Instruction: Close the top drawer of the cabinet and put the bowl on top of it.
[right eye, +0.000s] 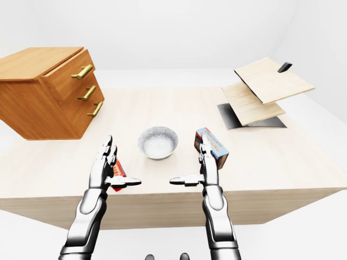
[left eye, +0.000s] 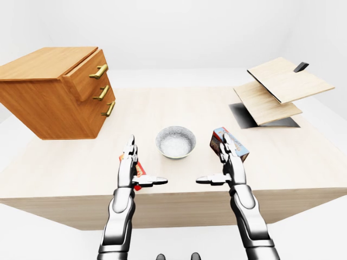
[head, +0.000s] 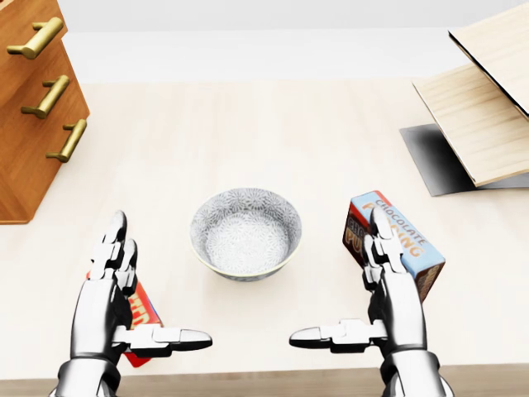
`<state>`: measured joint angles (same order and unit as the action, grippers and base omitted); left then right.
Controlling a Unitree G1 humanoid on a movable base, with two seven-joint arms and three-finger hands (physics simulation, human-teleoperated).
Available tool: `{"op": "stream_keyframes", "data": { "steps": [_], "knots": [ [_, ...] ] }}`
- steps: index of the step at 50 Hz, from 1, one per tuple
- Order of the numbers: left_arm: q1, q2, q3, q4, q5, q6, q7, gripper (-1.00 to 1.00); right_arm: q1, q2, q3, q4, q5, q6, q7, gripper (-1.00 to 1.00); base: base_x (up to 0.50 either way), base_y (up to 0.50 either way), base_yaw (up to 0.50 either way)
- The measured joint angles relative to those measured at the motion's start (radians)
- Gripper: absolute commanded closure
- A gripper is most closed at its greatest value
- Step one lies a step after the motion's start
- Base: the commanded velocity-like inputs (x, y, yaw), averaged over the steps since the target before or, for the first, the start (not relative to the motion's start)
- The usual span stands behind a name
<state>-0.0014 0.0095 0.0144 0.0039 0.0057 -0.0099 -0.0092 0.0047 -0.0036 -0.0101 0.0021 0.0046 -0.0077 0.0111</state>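
Observation:
A wooden cabinet [left eye: 49,92] with three brass-handled drawers stands at the table's left. Its top drawer [left eye: 87,75] is pulled out a little past the two below. A grey patterned bowl [head: 245,232] sits empty on the table, between my two hands and a little above them in the head view. My left hand [head: 136,298] is open, fingers straight, thumb pointing right. My right hand [head: 359,289] is open too, thumb pointing left. Neither hand touches the bowl.
A red packet [head: 142,318] lies under my left hand. A chocolate box [head: 397,240] lies behind my right hand. Tilted light wooden boards [left eye: 282,89] over a dark mat [left eye: 246,116] sit at the table's right. The table's near edge [left eye: 173,208] runs just below my hands.

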Motion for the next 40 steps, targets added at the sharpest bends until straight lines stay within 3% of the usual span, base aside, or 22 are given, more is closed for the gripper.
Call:
{"op": "stream_keyframes", "data": {
  "steps": [9,16,21,28,40],
  "knots": [
    [0.012,0.006,0.007,-0.024,0.017,-0.012,-0.012,-1.00,0.034,-0.001,0.001,-0.045,-0.001,-0.002,0.009,-1.00,0.00,0.00,0.00],
    [0.027,0.005,-0.003,-0.072,0.035,-0.002,-0.022,-1.00,0.073,0.000,0.005,-0.125,-0.001,0.014,0.014,-1.00,0.00,0.00,0.00],
    [0.031,0.001,-0.015,-0.124,0.053,0.024,-0.022,-1.00,0.097,-0.001,0.001,-0.199,0.008,0.044,0.020,-1.00,0.00,0.00,0.00],
    [0.043,-0.003,-0.036,-0.243,0.093,0.097,-0.013,-1.00,0.128,-0.001,-0.011,-0.330,0.025,0.095,0.031,-1.00,0.00,0.00,0.00],
    [0.071,-0.005,-0.052,-0.360,0.131,0.097,-0.004,-1.00,0.176,0.003,-0.029,-0.556,0.045,0.095,0.051,-1.00,0.00,0.00,0.00]
  ]
}}
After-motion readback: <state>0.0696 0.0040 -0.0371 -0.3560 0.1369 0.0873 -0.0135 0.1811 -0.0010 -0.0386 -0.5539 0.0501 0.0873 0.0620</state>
